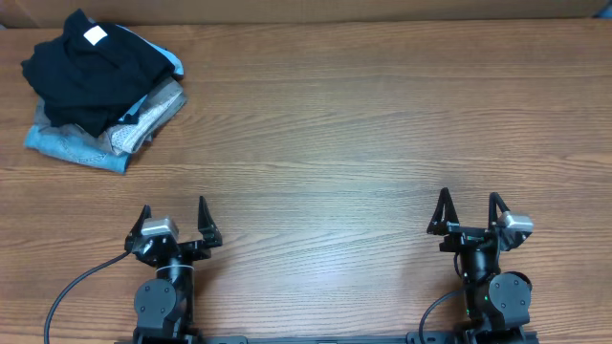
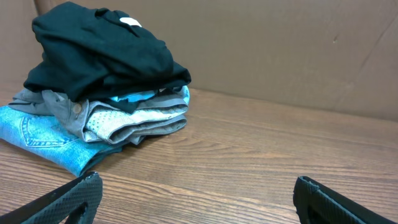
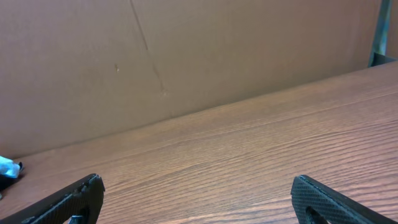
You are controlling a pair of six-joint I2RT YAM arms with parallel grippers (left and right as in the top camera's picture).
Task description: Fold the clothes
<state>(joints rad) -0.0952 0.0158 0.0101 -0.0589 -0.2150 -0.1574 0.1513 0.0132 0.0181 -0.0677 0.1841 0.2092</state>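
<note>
We find the black T-shirt [image 1: 91, 72] crumpled atop folded garments [image 1: 81, 148] at the far left of the desk [image 1: 363, 124]. The left pincer [image 1: 173, 208] and right pincer [image 1: 469, 198] stand released, empty, well apart from it.

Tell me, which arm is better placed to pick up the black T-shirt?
Probably the left: the open left gripper sits on the same side as the soft black T-shirt atop the pile; the right gripper is far across.

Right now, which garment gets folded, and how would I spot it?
At the table's far left corner sits a clothes pile. The black T-shirt lies crumpled on top, plain black with a white neck label, unlike the grey and blue garments beneath.
</note>
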